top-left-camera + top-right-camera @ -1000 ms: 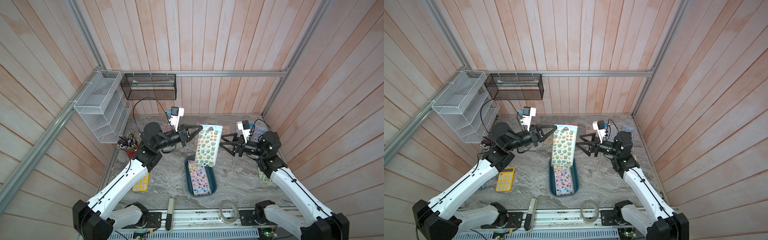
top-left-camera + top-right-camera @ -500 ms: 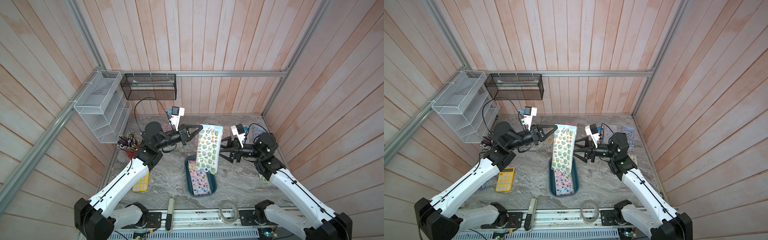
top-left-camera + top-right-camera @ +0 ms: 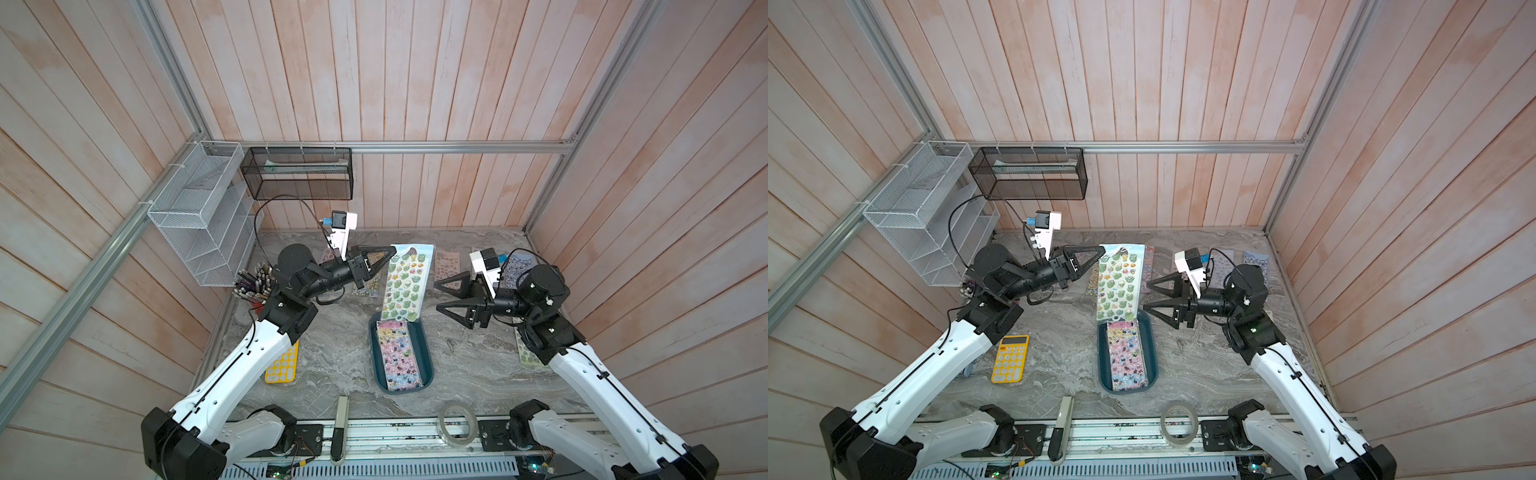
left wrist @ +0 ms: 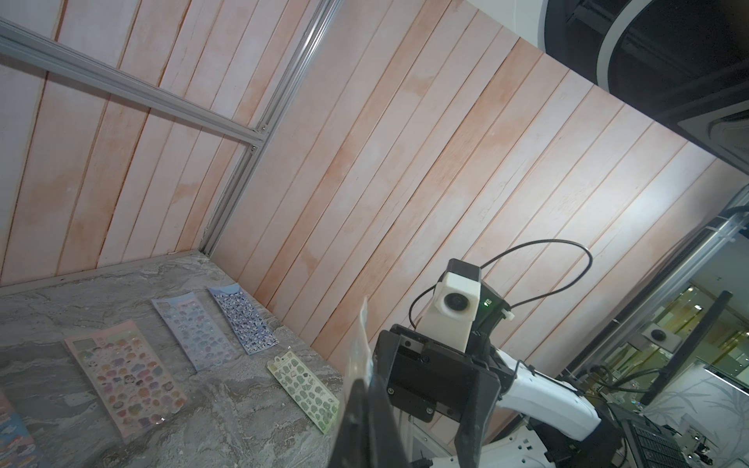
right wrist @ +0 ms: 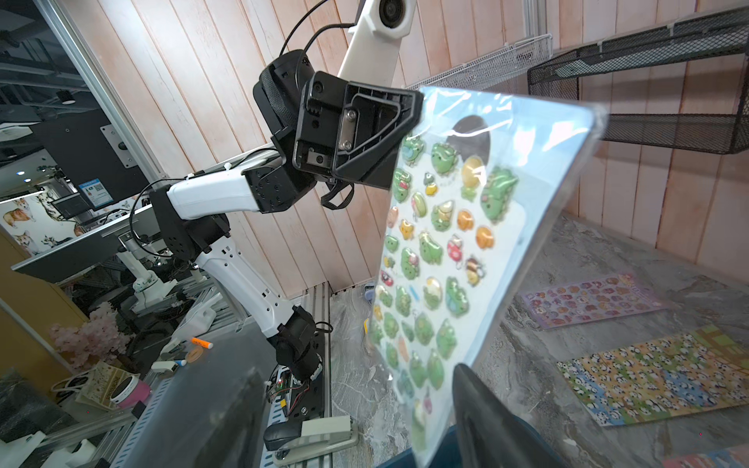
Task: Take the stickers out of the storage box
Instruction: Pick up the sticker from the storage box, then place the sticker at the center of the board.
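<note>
Pinching the top corner of a frog sheet (image 3: 405, 286), the left gripper (image 3: 389, 253) is clamped on it in both top views. The sheet hangs above the far end of the box (image 3: 428, 357), its lower edge over the far rim. More stickers (image 3: 399, 357) lie inside the box. The right gripper (image 3: 437, 297) hovers just beside the sheet, to the right of the box's far end, jaws wide apart and holding nothing.

In the left wrist view the sheet shows edge-on, and five loose sheets (image 4: 125, 372) lie on the table (image 4: 243, 405) outside the box.

In the right wrist view the sheet's lower end hangs between the spread fingers (image 5: 478, 405). Whether they touch it I cannot tell.
</note>
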Available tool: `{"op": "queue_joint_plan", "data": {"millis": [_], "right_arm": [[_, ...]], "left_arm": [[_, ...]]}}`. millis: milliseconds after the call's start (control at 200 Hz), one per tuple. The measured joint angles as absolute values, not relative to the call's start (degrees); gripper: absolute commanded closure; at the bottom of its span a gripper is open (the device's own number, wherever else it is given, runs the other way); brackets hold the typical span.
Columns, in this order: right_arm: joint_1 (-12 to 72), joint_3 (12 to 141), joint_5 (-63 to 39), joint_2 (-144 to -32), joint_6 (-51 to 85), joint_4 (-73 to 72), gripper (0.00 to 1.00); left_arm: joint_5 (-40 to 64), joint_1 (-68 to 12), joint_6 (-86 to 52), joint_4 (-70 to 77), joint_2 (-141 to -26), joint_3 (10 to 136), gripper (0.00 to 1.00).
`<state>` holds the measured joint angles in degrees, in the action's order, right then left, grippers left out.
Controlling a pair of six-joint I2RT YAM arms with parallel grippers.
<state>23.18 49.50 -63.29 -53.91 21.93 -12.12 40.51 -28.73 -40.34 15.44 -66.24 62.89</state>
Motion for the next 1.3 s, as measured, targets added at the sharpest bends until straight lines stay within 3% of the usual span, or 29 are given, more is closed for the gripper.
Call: {"op": "queue_joint_plan", "data": {"millis": [260, 330, 375, 445, 485, 535, 555, 585, 665, 735, 925, 1080, 1300], "right_arm": [[26.76, 49.80, -62.19, -59.81, 23.03, -12.12, 0.27], [29.04, 49.80, -61.67, -62.54, 24.01, -12.69, 0.32], [30.46, 49.80, -61.28, -63.99, 24.69, -13.23, 0.46], [32.21, 50.04, -60.75, -65.63, 25.45, -14.09, 0.91], [32.67, 50.24, -60.23, -66.04, 25.69, -14.57, 1.00], [32.86, 50.48, -59.53, -66.13, 25.98, -14.94, 1.00], [32.86, 50.54, -59.18, -66.06, 26.22, -14.85, 1.00], [32.86, 50.61, -58.57, -65.91, 26.13, -14.81, 1.00], [32.91, 51.27, -56.77, -65.41, 24.99, -13.28, 1.00], [32.93, 53.41, -54.54, -65.10, 22.85, -9.61, 1.00], [31.94, 61.84, -47.37, -65.21, 15.44, 4.89, 1.00], [28.03, 63.81, -41.95, -66.24, 11.27, 15.57, 1.00], [26.04, 65.76, -26.85, -70.74, 7.27, 30.96, 1.00]], "left_arm": [[41.63, -28.60, -42.22, 17.12, -66.46, 61.89, 1.00], [41.87, -28.60, -42.78, 17.89, -66.98, 61.73, 1.00], [42.04, -28.60, -43.18, 18.20, -67.24, 61.65, 1.00], [42.06, -28.58, -43.42, 18.52, -67.40, 61.23, 1.00], [42.04, -28.49, -43.59, 18.55, -67.40, 61.06, 1.00], [42.00, -28.38, -43.62, 18.55, -67.40, 60.97, 1.00], [41.95, -28.38, -43.59, 18.59, -67.40, 60.97, 0.94], [41.69, -28.38, -43.44, 18.72, -67.37, 60.97, 0.83], [41.54, -28.40, -42.72, 18.28, -67.26, 60.97, 0.36], [41.08, -28.51, -42.26, 16.78, -67.05, 60.95, 0.19], [37.39, -28.49, -39.68, 11.20, -65.28, 60.82, 0.00], [33.43, -28.47, -38.33, 7.18, -62.78, 59.37, 0.00], [28.38, -26.92, -37.47, 2.52, -60.62, 57.71, 0.00]]}}
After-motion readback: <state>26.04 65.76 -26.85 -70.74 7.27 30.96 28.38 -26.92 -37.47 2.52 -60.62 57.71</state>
